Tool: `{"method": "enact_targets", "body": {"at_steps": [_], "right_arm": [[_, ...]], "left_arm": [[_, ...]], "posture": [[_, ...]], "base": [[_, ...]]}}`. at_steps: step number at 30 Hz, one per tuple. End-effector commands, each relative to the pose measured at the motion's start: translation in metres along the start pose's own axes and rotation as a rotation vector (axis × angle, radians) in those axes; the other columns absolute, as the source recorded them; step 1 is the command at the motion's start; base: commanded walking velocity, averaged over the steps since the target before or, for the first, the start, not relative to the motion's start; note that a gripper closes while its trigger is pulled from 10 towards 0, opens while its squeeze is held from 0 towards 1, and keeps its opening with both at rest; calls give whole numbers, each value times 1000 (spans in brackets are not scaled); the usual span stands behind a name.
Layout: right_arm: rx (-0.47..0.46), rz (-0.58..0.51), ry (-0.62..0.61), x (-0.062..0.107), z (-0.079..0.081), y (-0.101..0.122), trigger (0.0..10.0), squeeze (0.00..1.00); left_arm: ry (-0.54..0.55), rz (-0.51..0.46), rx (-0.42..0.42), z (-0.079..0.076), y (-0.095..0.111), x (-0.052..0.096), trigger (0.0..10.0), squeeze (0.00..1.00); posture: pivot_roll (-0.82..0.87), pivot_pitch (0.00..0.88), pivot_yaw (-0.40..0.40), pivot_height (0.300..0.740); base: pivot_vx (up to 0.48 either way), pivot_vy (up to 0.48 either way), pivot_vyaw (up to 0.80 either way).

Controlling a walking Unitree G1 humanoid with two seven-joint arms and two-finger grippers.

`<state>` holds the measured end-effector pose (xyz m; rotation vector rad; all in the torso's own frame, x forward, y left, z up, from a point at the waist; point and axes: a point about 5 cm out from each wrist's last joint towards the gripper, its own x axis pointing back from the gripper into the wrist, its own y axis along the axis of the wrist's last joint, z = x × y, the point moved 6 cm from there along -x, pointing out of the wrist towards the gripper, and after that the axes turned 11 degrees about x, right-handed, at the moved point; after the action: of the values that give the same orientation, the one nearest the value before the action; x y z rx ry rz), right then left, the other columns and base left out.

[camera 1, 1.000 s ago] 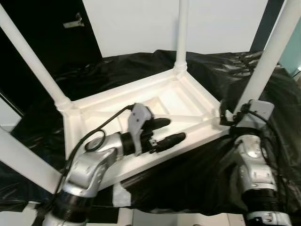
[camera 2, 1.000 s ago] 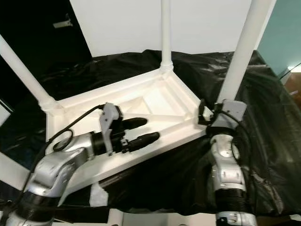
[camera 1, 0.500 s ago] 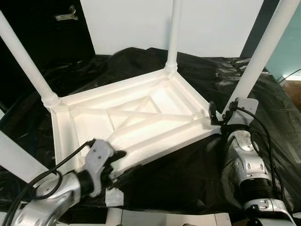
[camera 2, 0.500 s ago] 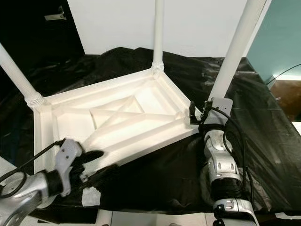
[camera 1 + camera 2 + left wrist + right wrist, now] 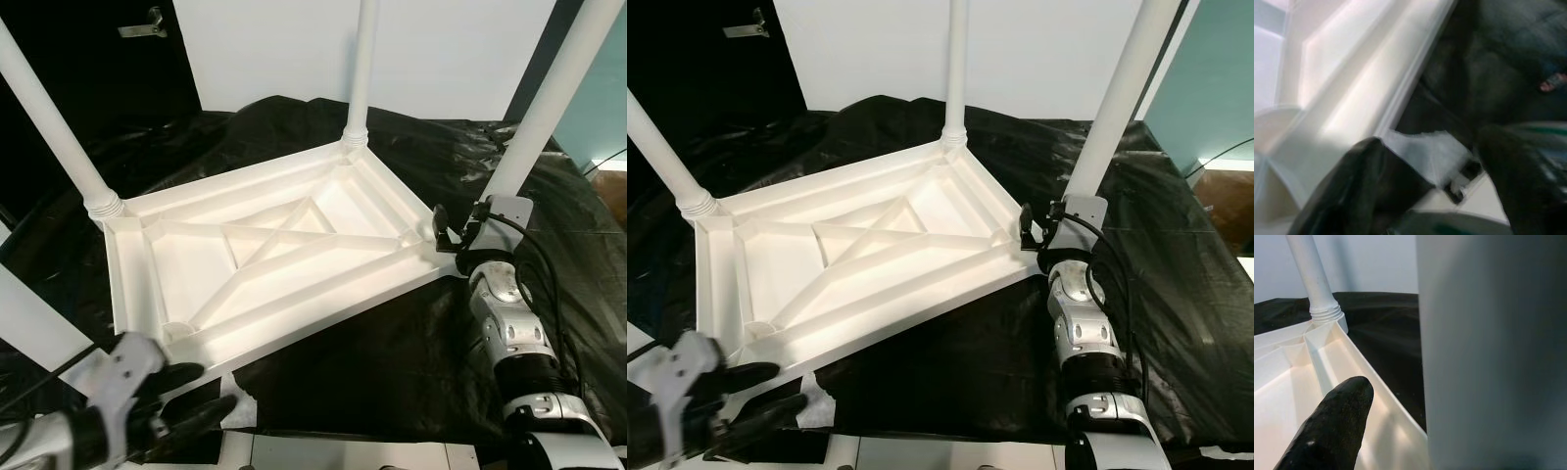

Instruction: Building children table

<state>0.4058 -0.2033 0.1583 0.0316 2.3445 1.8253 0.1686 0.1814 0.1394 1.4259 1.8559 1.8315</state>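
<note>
Pulled back off the upturned white table [image 5: 265, 264] on the black-draped surface [image 5: 392, 352], the left gripper [image 5: 191, 397] hung with fingers parted and empty, while the right gripper [image 5: 446, 230] stood open at the near-right leg [image 5: 549, 108]; all visible legs stood fitted.

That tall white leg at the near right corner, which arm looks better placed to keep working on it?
Probably the right. The right end effector is already at the base of that leg, while the left end effector sits open, low beside the tabletop's near edge.
</note>
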Motion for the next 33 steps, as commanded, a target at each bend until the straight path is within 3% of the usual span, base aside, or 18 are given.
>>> {"method": "enact_targets", "body": {"at_steps": [1, 5, 8, 11, 13, 14, 15, 16, 17, 18, 19, 23, 25, 26, 27, 30, 31, 33], "right_arm": [[3, 2, -4, -2, -1, -1, 10000, 0], [8, 1, -4, -5, -2, -1, 10000, 0], [9, -6, -4, -7, -1, 0, 10000, 0], [9, -9, -2, -8, 0, 1, 10000, 0], [9, -20, 2, -7, 0, 3, 10000, 0], [11, -23, 3, -6, 1, 3, 10000, 0], [11, -23, 3, -6, 1, 3, 10000, 0], [16, -24, 6, -4, 0, 2, 10000, 0], [16, -24, 6, -4, 0, 2, 10000, 0], [23, -24, 12, -2, 0, 1, 10000, 0], [23, -24, 12, -2, 0, 1, 10000, 0], [51, 4, 30, 11, 0, -10, 10000, 0], [51, 4, 30, 11, 0, -10, 10000, 0], [56, 8, 18, 15, 0, -12, 10000, 0], [56, 8, 18, 15, 0, -12, 10000, 0], [12, -49, -10, 28, 3, -4, 10000, 0], [12, -49, -10, 28, 3, -4, 10000, 0], [-15, -73, -10, 34, 7, 1, 10000, 0]], "left_arm": [[47, 32, 0, 7, -2, 17, 10000, 0], [93, 71, 10, 14, -6, 35, 10000, 0], [253, 140, 5, 52, -11, 66, 10000, 0], [294, 151, 7, 62, -12, 75, 10000, 0], [429, 147, -20, 97, -6, 90, 10000, 0], [480, 141, -35, 111, -3, 95, 10000, 0], [480, 141, -35, 111, -3, 95, 10000, 0], [548, 103, -55, 130, 6, 97, 10000, 0], [548, 103, -55, 130, 6, 97, 10000, 0], [601, 66, -70, 144, 14, 96, 10000, 0], [601, 66, -70, 144, 14, 96, 10000, 0], [730, -107, -98, 187, 44, 80, 10000, 0], [730, -107, -98, 187, 44, 80, 10000, 0], [756, -169, -105, 196, 54, 74, 10000, 0], [756, -169, -105, 196, 54, 74, 10000, 0], [765, -379, -45, 213, 85, 43, 10000, 0], [765, -379, -45, 213, 85, 43, 10000, 0], [736, -435, -18, 216, 92, 23, 10000, 0]], "posture": [[162, 46, -37, 740], [167, 47, -34, 740], [170, 45, -22, 740], [169, 45, -20, 740], [154, 40, -13, 740], [148, 39, -7, 740], [148, 39, -7, 740], [136, 35, -1, 740], [136, 35, -1, 740], [127, 32, 2, 740], [127, 32, 2, 740], [91, 28, 1, 740], [91, 28, 1, 740], [75, 27, 5, 740], [75, 27, 5, 740], [29, 27, 12, 740], [29, 27, 12, 740], [12, 29, 13, 740]], "base": [[0, 0, 0], [0, 0, 0], [0, 0, 0], [0, 0, 0], [0, 0, 0], [0, 0, 0], [0, 0, 0], [0, 0, 0], [0, 0, 0], [0, 0, 0], [0, 0, 0], [0, 0, 0], [0, 0, 0], [0, 0, 0], [0, 0, 0], [0, 0, 0], [0, 0, 0], [0, 0, 0]]}}
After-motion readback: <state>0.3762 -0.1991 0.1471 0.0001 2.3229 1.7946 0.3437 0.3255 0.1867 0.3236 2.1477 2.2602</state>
